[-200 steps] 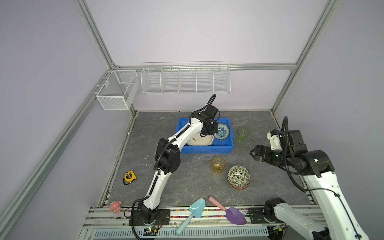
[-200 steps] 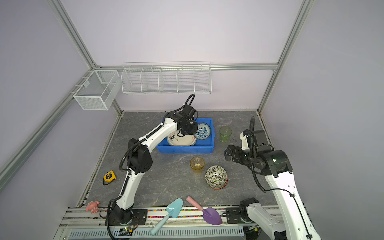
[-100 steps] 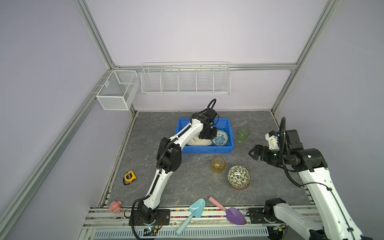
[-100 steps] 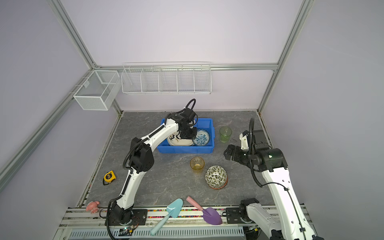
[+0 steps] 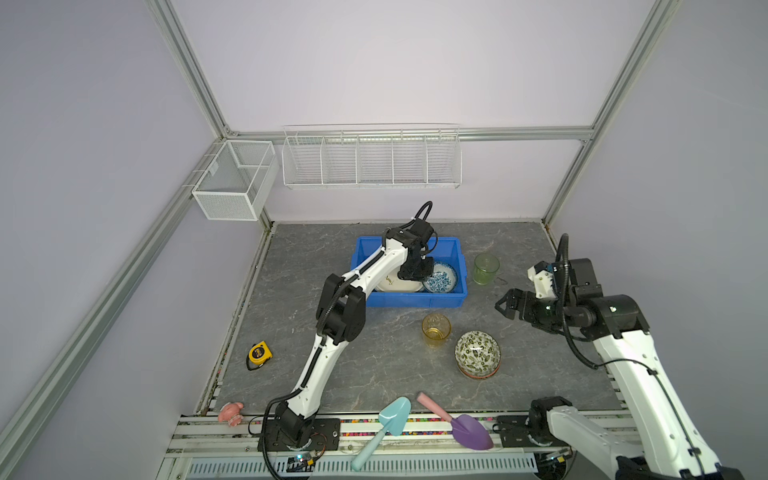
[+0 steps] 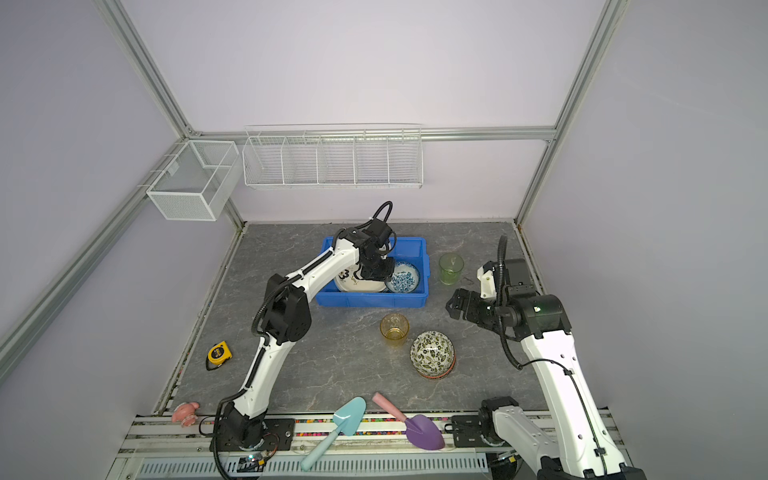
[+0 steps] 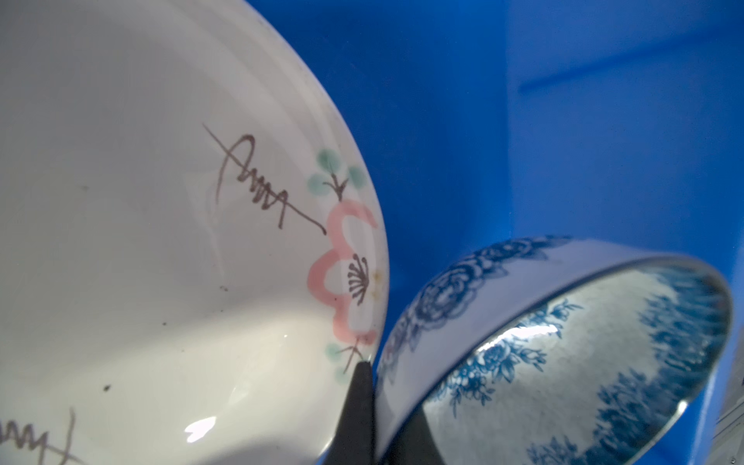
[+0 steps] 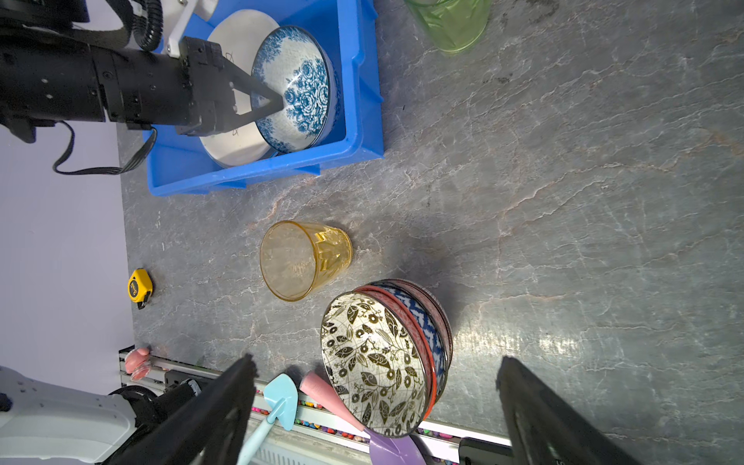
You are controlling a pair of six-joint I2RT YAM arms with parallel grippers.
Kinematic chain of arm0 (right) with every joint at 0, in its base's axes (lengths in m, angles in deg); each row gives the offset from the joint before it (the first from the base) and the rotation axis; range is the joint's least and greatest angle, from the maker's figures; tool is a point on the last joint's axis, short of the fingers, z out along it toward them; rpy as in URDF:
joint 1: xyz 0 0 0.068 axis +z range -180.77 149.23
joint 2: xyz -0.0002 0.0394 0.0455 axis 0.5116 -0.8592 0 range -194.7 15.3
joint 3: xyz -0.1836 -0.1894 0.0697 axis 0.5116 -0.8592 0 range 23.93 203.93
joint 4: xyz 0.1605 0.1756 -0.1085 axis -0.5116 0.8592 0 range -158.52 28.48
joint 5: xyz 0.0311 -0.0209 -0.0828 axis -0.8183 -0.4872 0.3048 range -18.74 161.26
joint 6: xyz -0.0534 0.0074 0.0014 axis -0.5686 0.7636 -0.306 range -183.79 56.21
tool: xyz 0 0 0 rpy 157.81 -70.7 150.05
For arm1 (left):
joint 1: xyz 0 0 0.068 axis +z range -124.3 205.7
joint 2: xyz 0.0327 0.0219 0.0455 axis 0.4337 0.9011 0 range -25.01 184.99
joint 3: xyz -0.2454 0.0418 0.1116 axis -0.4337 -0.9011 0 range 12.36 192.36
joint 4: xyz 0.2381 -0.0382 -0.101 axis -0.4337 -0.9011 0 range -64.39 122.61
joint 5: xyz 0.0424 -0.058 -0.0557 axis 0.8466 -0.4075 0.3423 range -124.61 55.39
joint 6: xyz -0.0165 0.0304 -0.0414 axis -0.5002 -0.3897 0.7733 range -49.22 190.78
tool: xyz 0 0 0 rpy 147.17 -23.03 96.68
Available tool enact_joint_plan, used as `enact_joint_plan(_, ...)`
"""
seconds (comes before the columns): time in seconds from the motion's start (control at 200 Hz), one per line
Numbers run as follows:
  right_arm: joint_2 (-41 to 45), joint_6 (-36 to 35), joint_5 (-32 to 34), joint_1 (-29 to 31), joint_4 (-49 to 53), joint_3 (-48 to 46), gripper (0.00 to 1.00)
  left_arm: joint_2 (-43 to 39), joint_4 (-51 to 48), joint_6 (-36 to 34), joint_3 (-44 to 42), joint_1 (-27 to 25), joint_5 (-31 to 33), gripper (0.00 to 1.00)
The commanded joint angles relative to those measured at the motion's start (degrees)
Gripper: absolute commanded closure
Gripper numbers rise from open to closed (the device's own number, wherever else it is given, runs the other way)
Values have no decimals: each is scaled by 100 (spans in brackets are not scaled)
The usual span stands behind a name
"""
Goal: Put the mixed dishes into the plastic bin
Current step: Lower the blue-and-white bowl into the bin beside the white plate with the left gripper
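1. Blue bin (image 5: pixel 409 300), in both top views, is holding a plate (image 5: pixel 390 286); the left gripper (image 5: pixel 417 275) is pinching the blue bowl (image 5: pixel 442 279) inside it.
2. Left wrist view: the bowl is tilting just beside the plate, not yet released.
3. Right wrist view: the right gripper (image 8: pixel 375 360), wide and empty, is hovering; amber tumbler (image 8: pixel 302 259), green tumbler (image 8: pixel 451 24) and bowl stack (image 8: pixel 402 322) are waiting outside, so most is likely remaining.

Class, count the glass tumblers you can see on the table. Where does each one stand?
2. The green tumbler stands upright just right of the blue bin; the amber tumbler stands in front of the bin, next to the stacked bowls. Neither is in the bin.
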Motion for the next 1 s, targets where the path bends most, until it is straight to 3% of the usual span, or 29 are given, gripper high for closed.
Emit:
enact_joint_plan(0.0,-3,-113,-100,-62,-86,-104,4,180,-270,-161,318,-72,-128,100)
enact_joint_plan(0.63,-3,-222,-297,-264,-140,-237,4,458,-499,-311,771,-152,-188,100)
enact_joint_plan(0.995,-36,-276,-400,-327,-167,-264,4,560,-710,-430,808,-204,-221,94)
